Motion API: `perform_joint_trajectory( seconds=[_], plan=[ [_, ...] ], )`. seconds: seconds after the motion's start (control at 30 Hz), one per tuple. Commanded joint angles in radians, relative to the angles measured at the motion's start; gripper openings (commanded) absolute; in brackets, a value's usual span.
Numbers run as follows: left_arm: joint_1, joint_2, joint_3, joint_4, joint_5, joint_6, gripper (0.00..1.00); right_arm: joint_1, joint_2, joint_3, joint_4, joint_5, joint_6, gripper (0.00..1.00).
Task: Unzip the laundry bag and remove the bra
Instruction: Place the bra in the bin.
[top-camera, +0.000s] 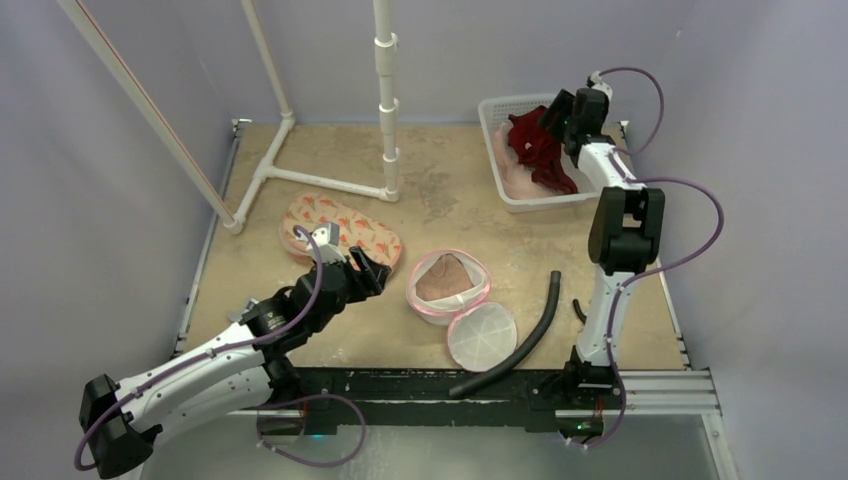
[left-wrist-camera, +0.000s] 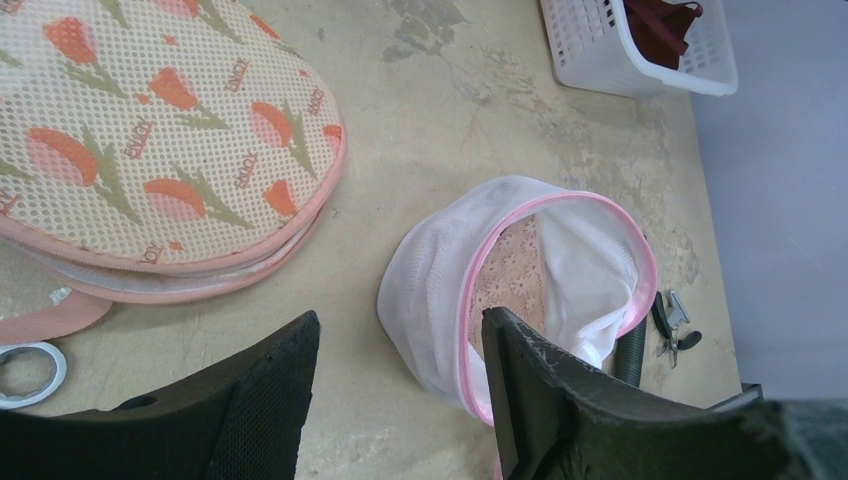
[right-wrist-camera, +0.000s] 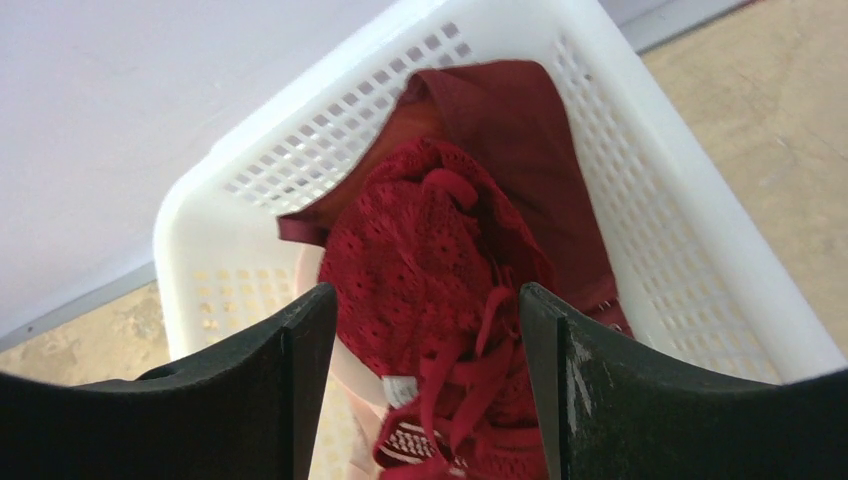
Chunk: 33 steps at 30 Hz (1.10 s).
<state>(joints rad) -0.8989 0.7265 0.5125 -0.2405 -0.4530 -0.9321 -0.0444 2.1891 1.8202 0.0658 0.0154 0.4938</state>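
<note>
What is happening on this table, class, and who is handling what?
The right hand hangs open over the white basket, where a red lace garment lies. The left hand, open and empty, hovers beside the round mesh bag, which is unzipped with a beige lace bra inside.

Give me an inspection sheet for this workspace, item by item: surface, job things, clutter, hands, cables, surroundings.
Surface: tan stained tabletop, worn in patches.
Job's things: round white mesh laundry bag with pink trim unzipped, its lid flipped open; beige lace bra inside.
Clutter: tulip-print mesh bag; white plastic basket holding a red lace garment; black hose; small pliers.
Hands: left hand open, empty, beside the white bag; right hand open above the red garment.
Cables: purple cables loop along both arms.
Surroundings: white pipe frame at the back; lilac walls.
</note>
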Motion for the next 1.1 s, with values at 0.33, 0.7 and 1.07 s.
perform_joint_trajectory(
  seconds=[0.33,0.7,1.07],
  plan=[
    [0.002,-0.011,0.073,-0.005,-0.046,0.045,0.60,0.119,-0.438,-0.075,0.093,0.150,-0.024,0.71],
    [0.002,0.014,0.165,0.146,0.177,0.212,0.71,0.475,-1.022,-0.840,0.254,0.000,0.113,0.64],
    [-0.105,0.290,0.217,0.215,0.374,0.301,0.65,0.531,-1.281,-1.317,0.171,-0.174,0.091,0.60]
  ],
)
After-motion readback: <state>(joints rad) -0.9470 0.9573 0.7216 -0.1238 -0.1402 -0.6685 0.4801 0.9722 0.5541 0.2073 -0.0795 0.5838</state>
